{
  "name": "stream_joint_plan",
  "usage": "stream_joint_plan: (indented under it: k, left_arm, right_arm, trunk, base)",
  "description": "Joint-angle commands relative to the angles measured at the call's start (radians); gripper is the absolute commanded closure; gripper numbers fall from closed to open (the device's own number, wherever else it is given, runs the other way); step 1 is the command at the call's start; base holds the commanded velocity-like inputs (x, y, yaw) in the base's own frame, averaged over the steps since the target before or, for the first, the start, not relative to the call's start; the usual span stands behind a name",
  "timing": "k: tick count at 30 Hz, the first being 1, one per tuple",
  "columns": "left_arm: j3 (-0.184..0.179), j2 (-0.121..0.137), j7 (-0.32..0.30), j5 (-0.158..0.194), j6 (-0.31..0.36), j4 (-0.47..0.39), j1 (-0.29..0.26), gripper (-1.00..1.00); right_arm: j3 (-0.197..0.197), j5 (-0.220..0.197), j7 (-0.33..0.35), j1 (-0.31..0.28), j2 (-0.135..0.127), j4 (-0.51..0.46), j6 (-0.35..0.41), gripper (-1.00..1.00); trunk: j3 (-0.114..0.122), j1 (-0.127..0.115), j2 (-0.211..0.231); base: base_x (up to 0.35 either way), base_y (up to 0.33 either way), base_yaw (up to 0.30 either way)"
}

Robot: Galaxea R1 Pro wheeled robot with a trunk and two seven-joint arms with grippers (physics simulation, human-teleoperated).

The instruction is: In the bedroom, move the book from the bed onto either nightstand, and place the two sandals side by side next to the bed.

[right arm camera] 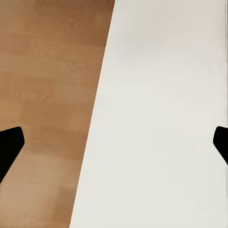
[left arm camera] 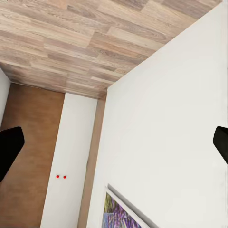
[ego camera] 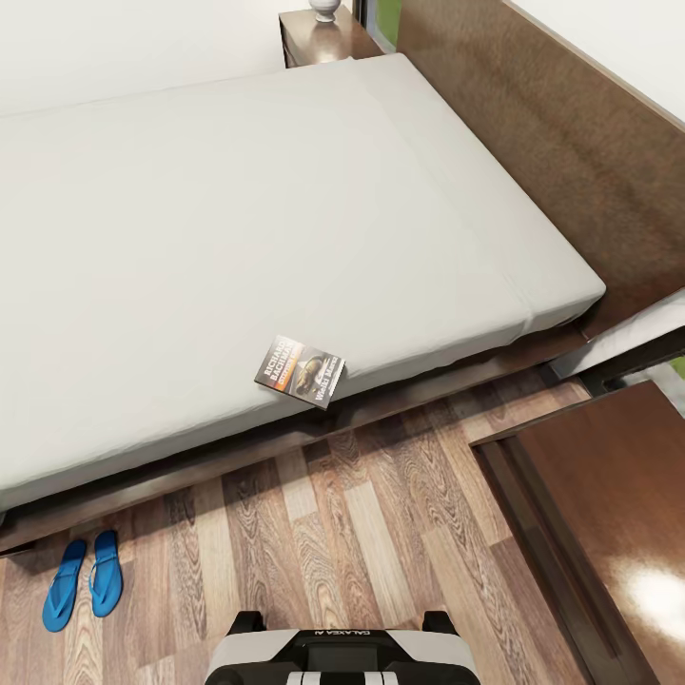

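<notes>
Book (ego camera: pixel 300 371) at bed (ego camera: pixel 238 238) edge, cover reads "RICHARD BACHMAN". Left pincer (left arm camera: pixel 114 147) and right pincer (right arm camera: pixel 114 147) both spread wide, empty.

Floor (ego camera: pixel 381 533): wood planks in mixed brown and pale tones.
Walls (ego camera: pixel 124 43): plain white.
Far corner: dark-brown cabinet (ego camera: pixel 328 40) carrying a pale vase (ego camera: pixel 324 9).
Near right: glossy dark-brown furniture top (ego camera: pixel 618 514) catching a bright glare.
</notes>
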Motion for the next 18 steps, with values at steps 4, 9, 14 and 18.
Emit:
stream_joint_plan:
  k: [4,9,14,18]
  left_arm:
    - [0.001,-0.013,-0.002,-0.009,-0.012,0.001,0.0,-1.0]
    - [0.001,-0.02,-0.004,-0.005,-0.03,0.001,0.0,-1.0]
    - [0.001,-0.022,-0.006,0.029,-0.042,0.0,0.0,-1.0]
    - [0.0,-0.024,-0.006,0.047,-0.044,0.0,0.0,-1.0]
  right_arm:
    - [-0.021,0.006,0.005,-0.016,-0.003,-0.008,0.006,-1.0]
    - [-0.029,0.006,0.005,-0.027,-0.004,-0.008,0.006,-1.0]
    - [-0.034,0.006,0.005,-0.032,-0.005,-0.008,0.006,-1.0]
    - [-0.035,0.006,0.005,-0.033,-0.005,-0.008,0.006,-1.0]
  trunk:
    - [0.0,0.0,0.0]
    - [0.0,0.0,0.0]
    - [0.0,0.0,0.0]
    - [0.0,0.0,0.0]
  base:
    - [0.0,0.0,0.0]
    - [0.0,0.0,0.0]
    - [0.0,0.0,0.0]
    - [0.0,0.0,0.0]
